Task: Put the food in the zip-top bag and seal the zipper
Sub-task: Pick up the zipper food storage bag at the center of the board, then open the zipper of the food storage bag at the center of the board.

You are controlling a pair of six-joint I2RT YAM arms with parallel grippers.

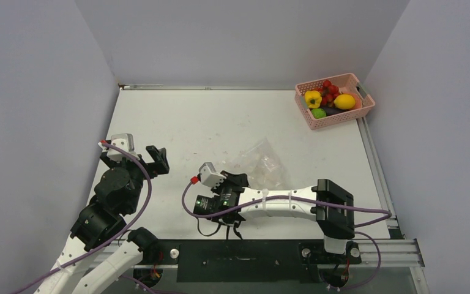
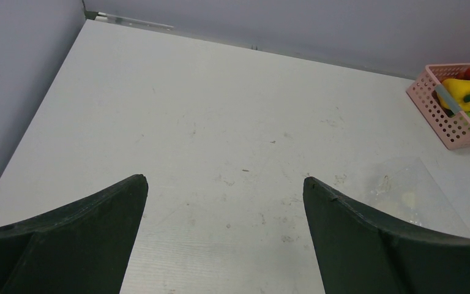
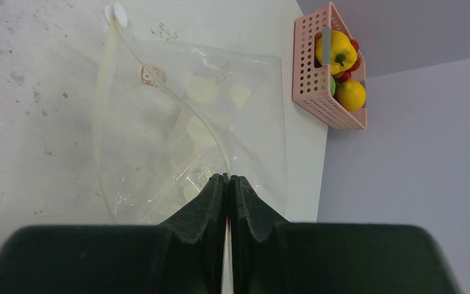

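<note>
I read this as the opening step: the bag is gripped but not yet spread open, and none of the food is in it. The desk carries the zip-top bag near its middle, one edge held up off the surface, just ahead of my right arm. The pink basket sits in the far right corner, well away from both arms.

In the basket I see the yellow pepper, the lemon, the red tomatoes and the green piece.

My right hand is pressed fully closed on the bag's near edge. The zipper curves across the plastic straight into its fingertips, so I judge it is pinching that strip.

My left hand hangs spread wide over bare desk with nothing in it, and the bag is off to its right.

Next I need the left hand to take the opposite lip so the mouth parts. The film is thin and slippery, so the grip must land on the stiffer strip.
</note>
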